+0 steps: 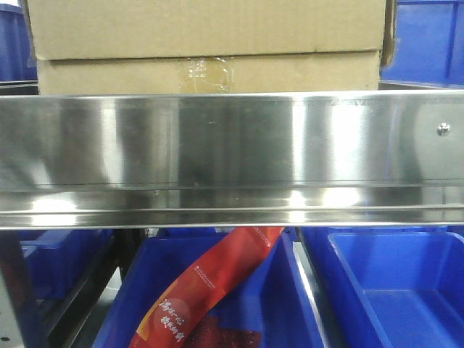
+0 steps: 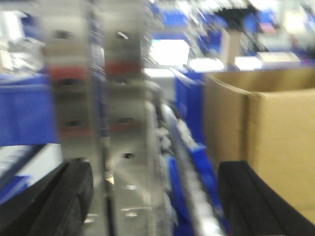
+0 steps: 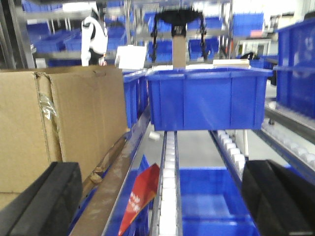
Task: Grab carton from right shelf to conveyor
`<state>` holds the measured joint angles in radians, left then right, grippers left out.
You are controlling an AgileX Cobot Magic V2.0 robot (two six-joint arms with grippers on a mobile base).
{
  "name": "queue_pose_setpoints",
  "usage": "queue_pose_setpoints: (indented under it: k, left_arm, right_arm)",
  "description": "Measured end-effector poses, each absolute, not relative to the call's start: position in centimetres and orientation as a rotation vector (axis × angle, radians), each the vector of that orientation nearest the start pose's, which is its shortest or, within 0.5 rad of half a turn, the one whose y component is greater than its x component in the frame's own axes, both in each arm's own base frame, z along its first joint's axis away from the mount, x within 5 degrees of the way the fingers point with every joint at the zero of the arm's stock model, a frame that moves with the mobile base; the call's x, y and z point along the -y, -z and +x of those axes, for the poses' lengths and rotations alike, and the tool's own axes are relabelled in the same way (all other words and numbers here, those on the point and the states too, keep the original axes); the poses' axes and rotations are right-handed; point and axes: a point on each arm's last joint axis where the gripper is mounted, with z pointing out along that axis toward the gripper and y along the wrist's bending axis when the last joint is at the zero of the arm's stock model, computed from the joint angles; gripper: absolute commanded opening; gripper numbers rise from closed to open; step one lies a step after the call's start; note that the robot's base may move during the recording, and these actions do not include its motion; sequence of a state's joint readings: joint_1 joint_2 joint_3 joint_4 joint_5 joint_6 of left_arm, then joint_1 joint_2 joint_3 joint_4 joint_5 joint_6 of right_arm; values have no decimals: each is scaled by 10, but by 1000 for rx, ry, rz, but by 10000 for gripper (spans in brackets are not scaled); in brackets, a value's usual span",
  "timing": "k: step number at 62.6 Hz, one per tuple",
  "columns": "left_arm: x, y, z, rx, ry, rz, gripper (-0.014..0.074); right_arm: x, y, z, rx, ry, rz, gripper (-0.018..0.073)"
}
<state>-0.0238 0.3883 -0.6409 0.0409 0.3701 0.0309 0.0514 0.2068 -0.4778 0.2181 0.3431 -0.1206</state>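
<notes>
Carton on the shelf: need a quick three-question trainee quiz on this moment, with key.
1. True or false: in the front view, the carton shows above the steel front band of the right shelf.
2. Pick one: in the right wrist view, the carton lies A) to the left of the right gripper, B) to its right, C) clamped between its fingers.
3. Fill in: below the band, the red packet lies in a ____ plastic bin.

Key: 1 true; 2 A; 3 blue.
</notes>
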Motion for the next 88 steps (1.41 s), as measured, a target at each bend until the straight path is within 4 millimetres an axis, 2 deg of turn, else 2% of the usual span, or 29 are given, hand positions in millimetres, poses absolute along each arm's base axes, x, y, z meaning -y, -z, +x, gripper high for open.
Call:
queue_pose_setpoints:
  k: [7,14,22,28,38,46,51,58,64,68,76,81,88]
  left_arm:
    - [10,-388,88,-1636,25,161,435]
    - [24,-413,105,-1650,104,260,435]
    - [46,-438,135,-1692,172,354,435]
    - [61,-459,160,-1729,194,387,435]
    - [81,-487,214,-1876,230,329,435]
    - [89,-504,251,-1986,201,220,435]
    - [90,-509,272,-2058,148,159,435]
    - [88,-506,301,-2147,115,88,435]
    - [82,-497,326,-2210,112,36,435]
    - [79,-488,342,-2239,105,12,435]
    - [76,-467,364,-2302,69,-11,435]
    - [79,-451,378,-2346,48,-8,435]
    - [82,-435,391,-2385,37,-5,435]
  right_arm:
    - [-10,-353,56,-1579,-169,-41,557]
    - [-12,-386,69,-1592,-172,-48,557]
    - [-17,-427,95,-1618,-202,-84,557]
    - [-27,-452,122,-1676,-243,-142,557]
    - [-51,-490,166,-1806,-317,-268,557]
    - [-69,-508,209,-1946,-345,-340,557]
    - [-78,-517,236,-2020,-365,-344,557]
    - [-85,-528,262,-2064,-376,-346,557]
    - [-92,-526,287,-2096,-374,-348,557]
    - [-97,-517,306,-2135,-372,-348,557]
    - [-106,-491,341,-2218,-365,-351,557]
    - [-113,-462,366,-2300,-340,-358,557]
    - [-118,-441,383,-2357,-328,-362,557]
